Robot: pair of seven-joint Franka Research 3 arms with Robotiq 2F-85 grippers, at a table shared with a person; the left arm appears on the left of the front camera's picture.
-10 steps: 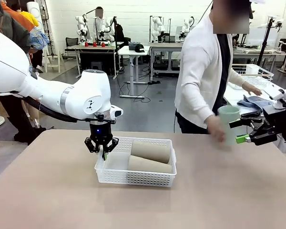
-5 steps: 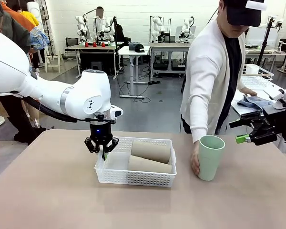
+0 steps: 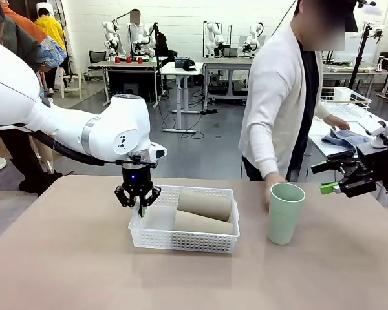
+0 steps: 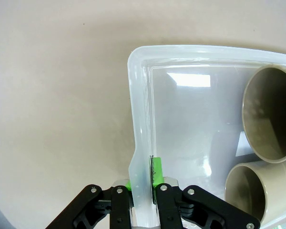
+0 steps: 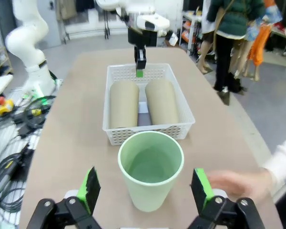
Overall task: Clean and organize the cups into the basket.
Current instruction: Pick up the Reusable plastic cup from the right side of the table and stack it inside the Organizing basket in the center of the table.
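Mint green cup point(image 3: 286, 213): stands upright, mouth up, on the desk point(image 3: 84, 271), right of centre in the front view, well apart from the basket point(image 3: 181, 242) at frame centre. Same cup point(image 5: 150, 174) at lower middle of the right wrist view, framed by the right tool point(image 5: 146, 188). Jaws spread wide, pads either side, not touching the cup wall. Front view puts that tool point(image 3: 323, 178) at the right edge, short of the cup. Person's hand point(image 3: 270, 194) just beside the cup. Same hand point(image 5: 238, 183) blurred at lower right of the wrist view; contact unclear.

Two tan cups point(image 3: 205, 204) lying on their sides, side by side, in the basket's right part; left part bare. Left tool point(image 3: 138, 201) clamped shut on the basket's left wall. Same tool point(image 4: 143, 179) at bottom centre of its wrist view, one pad inside the wall and one outside, likely steadying it.

Handling, as a guess: looks like thin rigid plastic, light, empty, smooth matte wall, so easy to tip or skid if nudged at the rim. Tapers toward the base, so could slide down out of a loose pinch. Best taken across the body at mid-height or a little above, pads on opposite sides, modest squeeze. Probably needs laying on its side to fit the bare left slot beside the tan pair.
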